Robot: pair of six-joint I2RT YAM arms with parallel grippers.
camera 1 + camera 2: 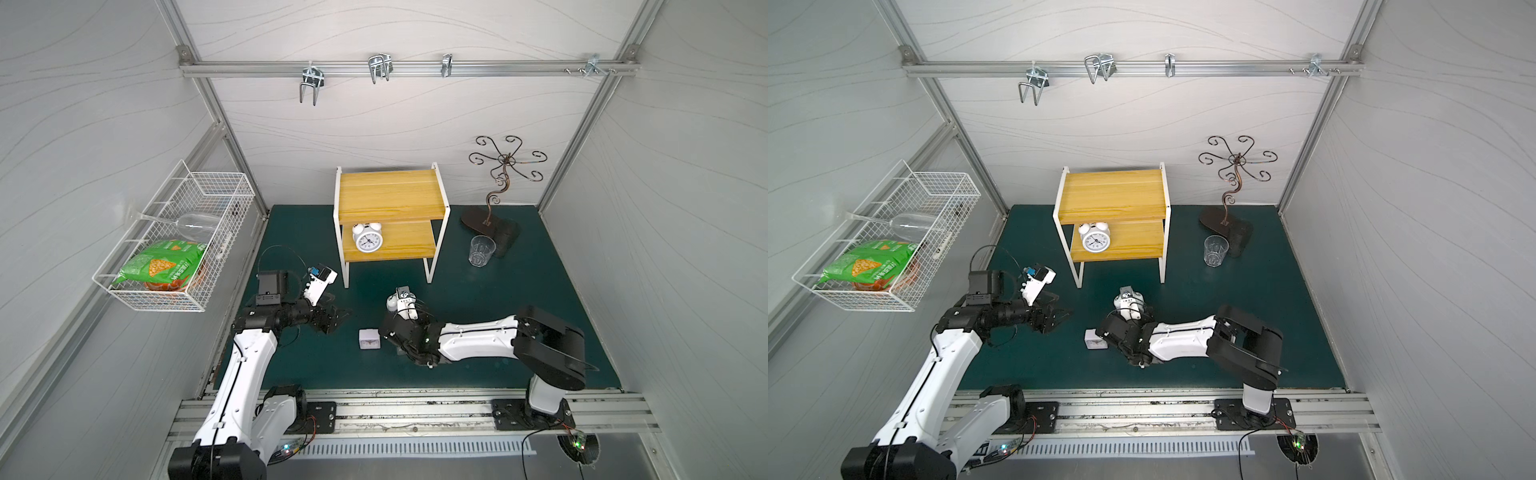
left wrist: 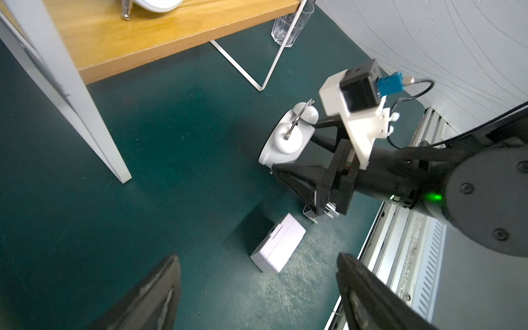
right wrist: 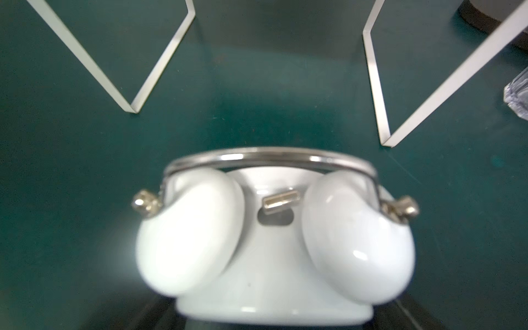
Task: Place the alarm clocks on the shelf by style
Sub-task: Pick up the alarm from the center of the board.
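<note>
The shelf [image 1: 390, 195] stands at the back of the green mat. One round white twin-bell alarm clock [image 1: 367, 237] sits on its lower board, at the left end. A second twin-bell clock [image 2: 285, 140] is in front of the shelf, with my right gripper [image 2: 294, 147] shut on its body; its bells fill the right wrist view [image 3: 271, 243]. A white square clock [image 1: 368, 340] lies on the mat to the left of that gripper. A corner of the transparent-cased clock [image 2: 310, 214] shows beneath my right wrist. My left gripper [image 1: 338, 318] hovers open and empty, left of the square clock.
A clear drinking glass [image 1: 482, 250] stands right of the shelf, in front of a dark curly metal stand [image 1: 494, 195]. A white wire basket [image 1: 174, 237] on the left wall holds a wine glass and a green snack bag. Metal hooks hang from the rail above.
</note>
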